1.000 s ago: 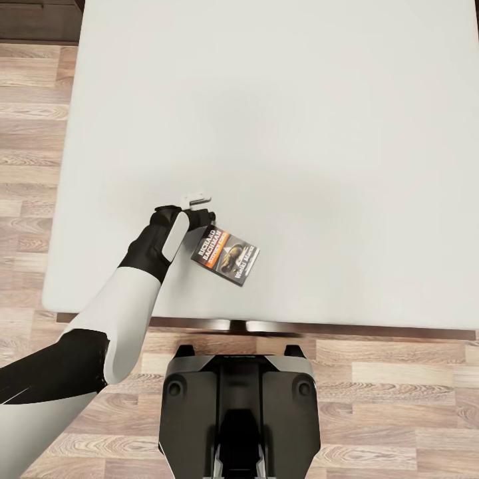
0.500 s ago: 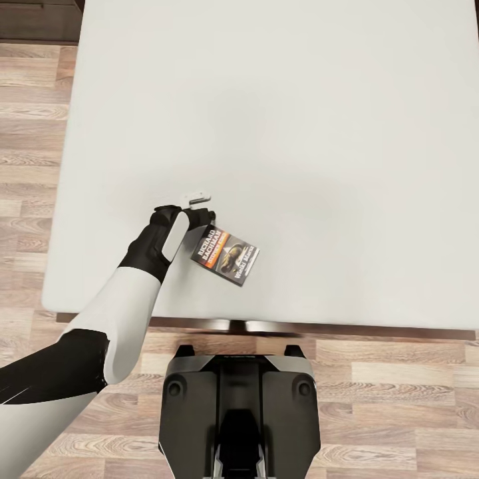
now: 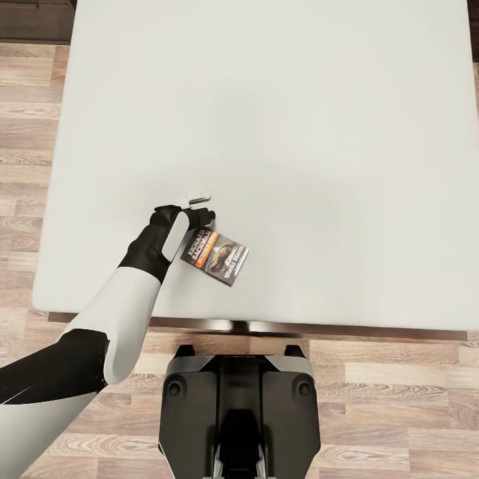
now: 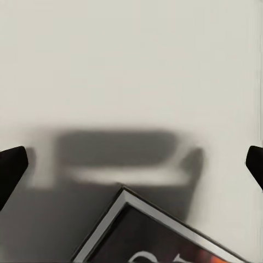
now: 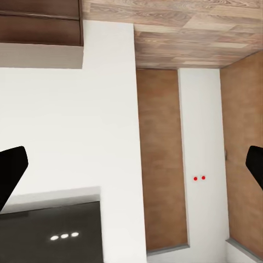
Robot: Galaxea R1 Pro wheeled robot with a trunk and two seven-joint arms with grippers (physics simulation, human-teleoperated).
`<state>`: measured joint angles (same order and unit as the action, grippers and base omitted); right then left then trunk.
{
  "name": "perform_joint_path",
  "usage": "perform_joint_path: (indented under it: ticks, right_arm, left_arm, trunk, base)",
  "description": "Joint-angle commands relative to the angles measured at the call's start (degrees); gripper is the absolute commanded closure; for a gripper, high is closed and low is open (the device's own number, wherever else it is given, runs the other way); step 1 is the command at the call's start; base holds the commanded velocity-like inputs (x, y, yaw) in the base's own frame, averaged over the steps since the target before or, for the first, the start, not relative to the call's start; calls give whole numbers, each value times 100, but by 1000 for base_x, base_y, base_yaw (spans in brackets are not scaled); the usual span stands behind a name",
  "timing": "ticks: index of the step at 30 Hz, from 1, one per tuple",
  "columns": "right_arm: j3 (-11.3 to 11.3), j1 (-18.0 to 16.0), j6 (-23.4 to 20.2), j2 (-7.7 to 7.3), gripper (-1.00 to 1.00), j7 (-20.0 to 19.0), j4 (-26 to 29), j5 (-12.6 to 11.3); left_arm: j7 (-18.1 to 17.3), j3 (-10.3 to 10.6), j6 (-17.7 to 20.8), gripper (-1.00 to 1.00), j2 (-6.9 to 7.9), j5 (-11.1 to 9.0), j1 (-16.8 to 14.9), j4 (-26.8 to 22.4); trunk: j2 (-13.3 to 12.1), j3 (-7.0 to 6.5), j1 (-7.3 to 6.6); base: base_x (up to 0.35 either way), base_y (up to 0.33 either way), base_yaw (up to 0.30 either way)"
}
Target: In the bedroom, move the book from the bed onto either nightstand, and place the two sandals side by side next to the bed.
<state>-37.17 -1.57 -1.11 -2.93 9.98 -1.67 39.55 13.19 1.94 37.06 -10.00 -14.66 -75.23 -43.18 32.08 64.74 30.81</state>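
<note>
**Left arm at the book on the bed**

The bed takes up most of the head view: a plain off-white mattress, its dark wood frame showing as a thin strip along the near edge. Light wood-plank floor runs down the left side and across the foreground, where the robot's dark base stands just short of the frame. A bit of dark wood furniture sits in the far left corner.

The book lies flat on the mattress near the near edge, left of centre, turned at an angle, its orange band and white lettering facing up.

The left arm reaches over the mattress, and the left gripper is at the book's far left corner. In the left wrist view the two dark fingertips stand wide apart at the picture's edges, with bare mattress and the gripper's shadow between them; the book's corner lies below that gap, not clasped.

The right wrist view shows the right gripper with fingertips likewise spread wide, holding nothing, before white walls and wood-brown panels.
</note>
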Motion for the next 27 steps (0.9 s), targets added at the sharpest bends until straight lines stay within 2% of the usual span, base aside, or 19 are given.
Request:
perform_joint_path:
  ticks: [1,14,27]
  right_arm:
    - [-35,-6,-7,-4,-100,31,-17,61]
    - [-35,-5,-10,-4,-100,31,-17,61]
    - [-35,-3,-7,-5,-100,31,-17,61]
  left_arm:
    - [46,9,13,-100,0,-59,-1,-6]
    - [42,9,-4,-100,0,-119,-1,-6]
    - [32,15,-6,-100,0,-125,24,-3]
  trunk:
    - [6,3,2]
    - [6,3,2]
    - [6,3,2]
  base:
    - [0,-33,0]
    - [-3,-14,0]
    - [-71,-58,0]
